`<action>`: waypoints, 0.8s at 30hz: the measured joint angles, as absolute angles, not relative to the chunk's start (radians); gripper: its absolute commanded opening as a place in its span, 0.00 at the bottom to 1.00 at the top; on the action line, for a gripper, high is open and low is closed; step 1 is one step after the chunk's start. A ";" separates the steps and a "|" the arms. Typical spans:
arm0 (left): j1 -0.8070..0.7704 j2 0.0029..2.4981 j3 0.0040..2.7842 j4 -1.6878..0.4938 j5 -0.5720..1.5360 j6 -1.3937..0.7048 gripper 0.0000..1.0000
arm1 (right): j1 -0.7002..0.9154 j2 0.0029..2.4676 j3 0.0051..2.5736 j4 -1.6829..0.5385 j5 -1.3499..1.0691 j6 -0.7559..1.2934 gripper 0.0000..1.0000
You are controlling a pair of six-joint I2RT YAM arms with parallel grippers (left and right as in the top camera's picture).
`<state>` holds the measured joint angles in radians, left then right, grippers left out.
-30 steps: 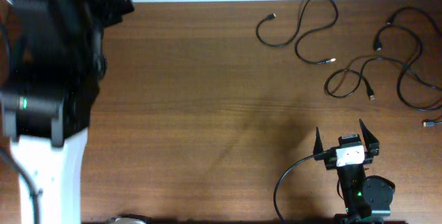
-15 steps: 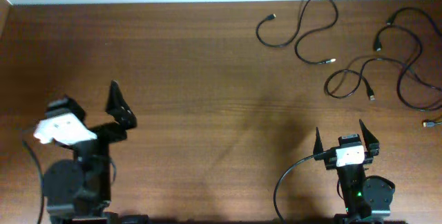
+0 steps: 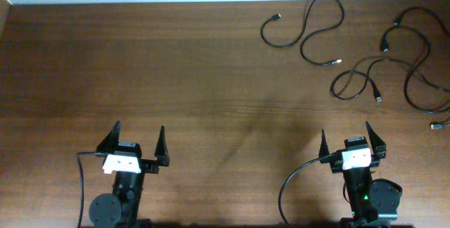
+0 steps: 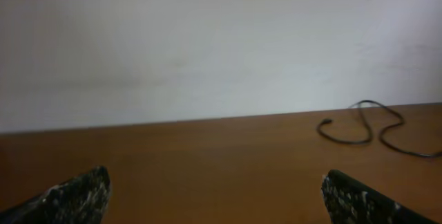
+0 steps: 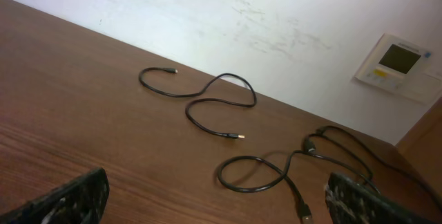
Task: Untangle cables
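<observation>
Three thin black cables lie at the far right of the table, two of them crossing. One cable curls near the back edge; it also shows in the right wrist view and the left wrist view. A second cable forms a loop, seen in the right wrist view. A third cable lies furthest right. My left gripper is open and empty at the front left, far from the cables. My right gripper is open and empty at the front right, a little short of the looped cable.
The wooden table ends at a white wall at the back. A thick black robot wire loops beside the right arm's base. A wall panel shows in the right wrist view.
The left arm has swung down from the upper left to the front left edge, and its gripper now faces the back wall, open. The right arm and the cables have not moved.
</observation>
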<state>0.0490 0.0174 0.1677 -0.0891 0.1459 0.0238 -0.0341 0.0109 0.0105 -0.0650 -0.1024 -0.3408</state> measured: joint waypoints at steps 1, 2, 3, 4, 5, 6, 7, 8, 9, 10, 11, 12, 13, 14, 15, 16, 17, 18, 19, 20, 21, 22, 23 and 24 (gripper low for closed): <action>0.049 0.016 0.163 -0.108 0.117 0.010 0.99 | -0.034 0.011 0.010 -0.065 -0.102 -0.340 0.99; 0.049 0.015 0.161 -0.118 0.099 0.003 0.99 | -0.034 0.011 0.010 -0.065 -0.102 -0.340 0.99; 0.049 0.015 0.160 -0.133 0.074 -0.004 0.99 | -0.034 0.011 0.010 -0.065 -0.102 -0.341 0.99; 0.049 0.015 0.159 -0.142 0.039 -0.009 0.99 | -0.034 0.011 0.010 -0.065 -0.102 -0.340 0.99; 0.049 0.015 0.158 -0.145 0.025 -0.010 0.99 | -0.034 0.011 0.010 -0.065 -0.102 -0.340 0.99; 0.049 0.015 0.148 -0.146 0.001 -0.012 0.99 | -0.034 0.011 0.010 -0.065 -0.102 -0.340 0.99; 0.049 0.015 0.127 -0.147 -0.014 -0.012 0.99 | -0.034 0.011 0.010 -0.065 -0.102 -0.340 0.99; 0.049 0.015 0.101 -0.147 -0.023 -0.012 0.99 | -0.034 0.011 0.010 -0.065 -0.102 -0.340 0.99; 0.049 0.015 0.075 -0.142 -0.029 -0.012 0.99 | -0.034 0.011 0.010 -0.065 -0.102 -0.340 0.99; 0.049 0.015 0.053 -0.123 -0.035 -0.012 0.99 | -0.034 0.011 0.010 -0.065 -0.102 -0.340 0.99; 0.049 0.015 0.033 -0.086 -0.035 -0.011 0.99 | -0.034 0.011 0.010 -0.065 -0.102 -0.340 0.99; 0.049 0.015 0.023 -0.078 -0.035 -0.008 0.99 | -0.034 0.011 0.010 -0.065 -0.102 -0.340 0.99; 0.049 0.015 0.018 -0.079 -0.035 -0.003 0.99 | -0.034 0.011 0.010 -0.065 -0.102 -0.339 0.99; 0.049 0.015 0.017 -0.081 -0.035 0.009 0.99 | -0.034 0.011 0.010 -0.065 -0.102 -0.341 0.99; 0.049 0.015 0.017 -0.081 -0.035 0.023 0.99 | -0.034 0.011 0.010 -0.065 -0.102 -0.340 0.99; 0.049 0.015 0.017 -0.081 -0.035 0.041 0.99 | -0.034 0.011 0.010 -0.065 -0.102 -0.340 0.99; 0.049 0.015 0.017 -0.082 -0.035 0.058 0.99 | -0.034 0.011 0.010 -0.065 -0.102 -0.340 0.99; 0.049 0.015 0.017 -0.082 -0.035 0.063 0.99 | -0.034 0.011 0.010 -0.065 -0.102 -0.340 0.99; 0.049 0.015 0.017 -0.082 -0.035 0.070 0.99 | -0.034 0.011 0.010 -0.065 -0.102 -0.340 0.99; 0.049 0.015 0.017 -0.082 -0.035 0.072 0.99 | -0.034 0.011 0.010 -0.065 -0.102 -0.340 0.99; 0.049 0.015 0.017 -0.082 -0.035 0.074 0.99 | -0.034 0.011 0.010 -0.065 -0.102 -0.340 0.99; 0.049 0.015 0.017 -0.082 -0.035 0.076 0.99 | -0.034 0.011 0.010 -0.065 -0.102 -0.340 0.99; 0.049 0.015 0.017 -0.082 -0.035 0.076 0.99 | -0.034 0.011 0.010 -0.065 -0.102 -0.340 0.99; 0.049 0.015 0.017 -0.082 -0.035 0.078 0.99 | -0.034 0.011 0.010 -0.065 -0.102 -0.340 0.99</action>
<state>0.0490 0.0147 0.0166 -0.0818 -0.0349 0.0776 -0.0341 0.0109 0.0105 -0.0650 -0.1024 -0.3405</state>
